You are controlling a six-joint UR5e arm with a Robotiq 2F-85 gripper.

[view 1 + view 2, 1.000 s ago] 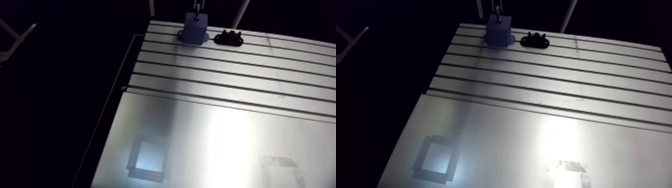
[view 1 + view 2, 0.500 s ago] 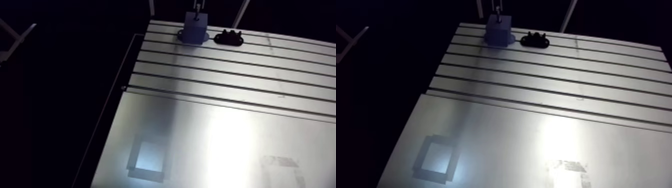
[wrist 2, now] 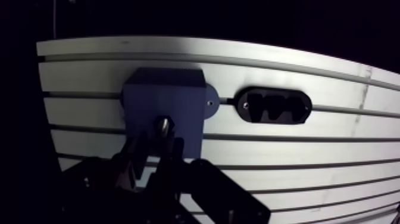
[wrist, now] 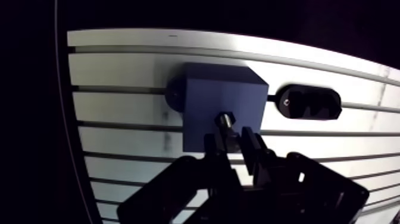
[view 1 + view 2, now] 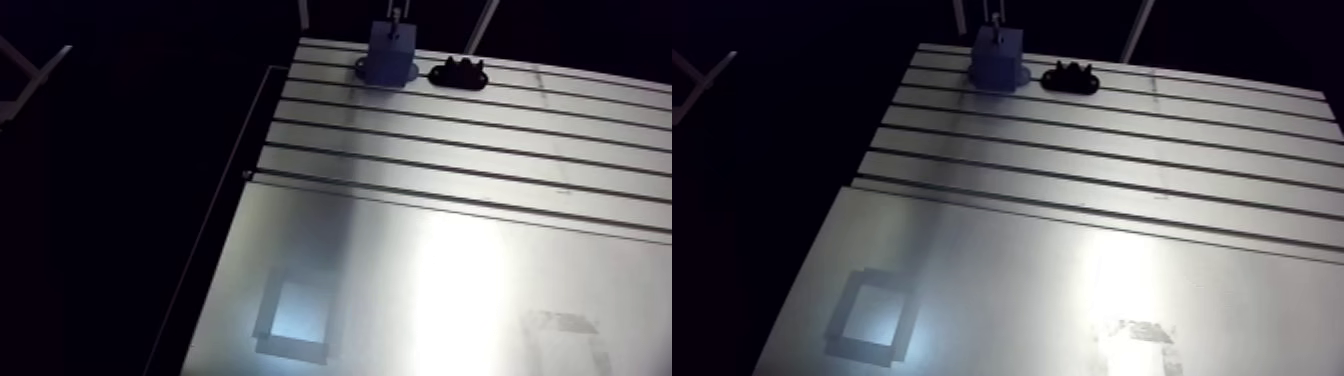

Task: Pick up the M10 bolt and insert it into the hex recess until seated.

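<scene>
**A:** We've got the pincer (image 4: 230, 137) clamped on the M10 bolt (image 4: 227, 120), so we'd call the pick-up done.

**B:** Agreed. The fingers are pressed in on either side, and the bolt's shiny end pokes out ahead of them, right over the blue block (image 4: 208, 95).

**A:** And that block is where we expect the hex recess to be, though we can't make it out. The bolt and the dark face of the block hide it.

**B:** Right, so we can't tell whether the tip is touching the block or hanging just above it. In the arm view the block sits at the far edge of the bench (image 4: 119, 113), too small to help us.

**A:** What about the black holder (image 4: 309, 102) just beside the block?

**B:** It's lying apart from the block and nothing is near it. We'd leave it out of the count.

**A:** So where are we?

**B:** Bolt in hand and carried to the block, that much is done. The insertion may be left to do. The bolt shows no clear gap to the block's face, so we can't tell whether it's seated.

**A:** Then what may remain is lining the hex up with the recess, pushing the bolt down until it bottoms out, and letting go.
</scene>
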